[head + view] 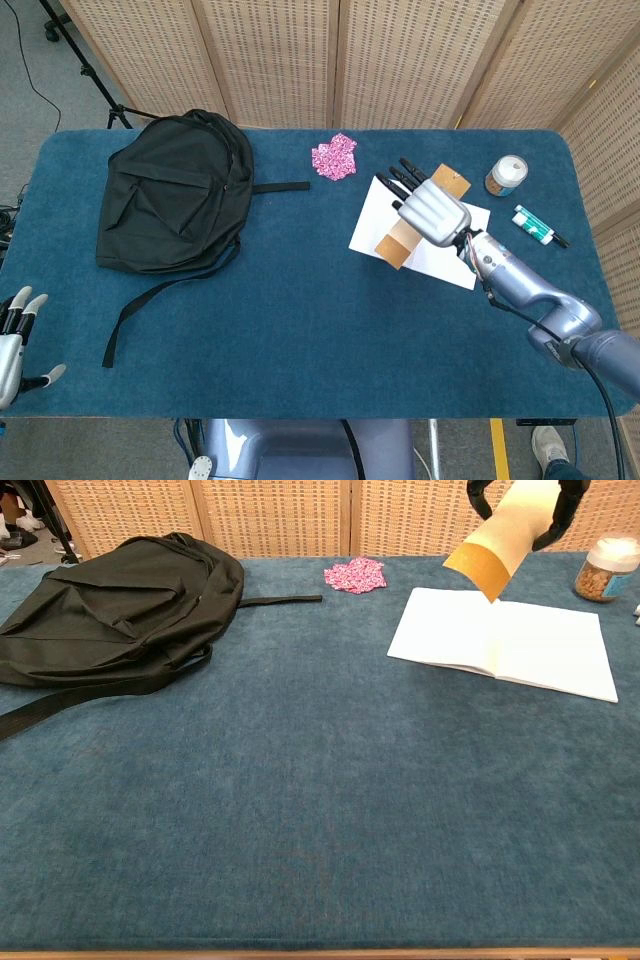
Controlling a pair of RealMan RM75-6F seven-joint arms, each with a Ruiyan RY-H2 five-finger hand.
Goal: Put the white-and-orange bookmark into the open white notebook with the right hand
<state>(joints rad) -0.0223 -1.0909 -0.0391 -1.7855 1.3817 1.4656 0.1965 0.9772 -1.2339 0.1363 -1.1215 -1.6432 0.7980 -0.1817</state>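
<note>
Bookmark (pixel 412 229) gripped in right hand (pixel 432 210), held in the air above the open notebook (pixel 520 645), orange end down. Left hand (pixel 14 340) at table edge, fingers spread, holding nothing.

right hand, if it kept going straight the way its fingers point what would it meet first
The right hand points up-left toward the table's far edge. Nothing lies ahead on the blue cloth; the crumpled pink wrapper sits left of that line. Hedged: the hand is raised and depth is unclear.
</note>
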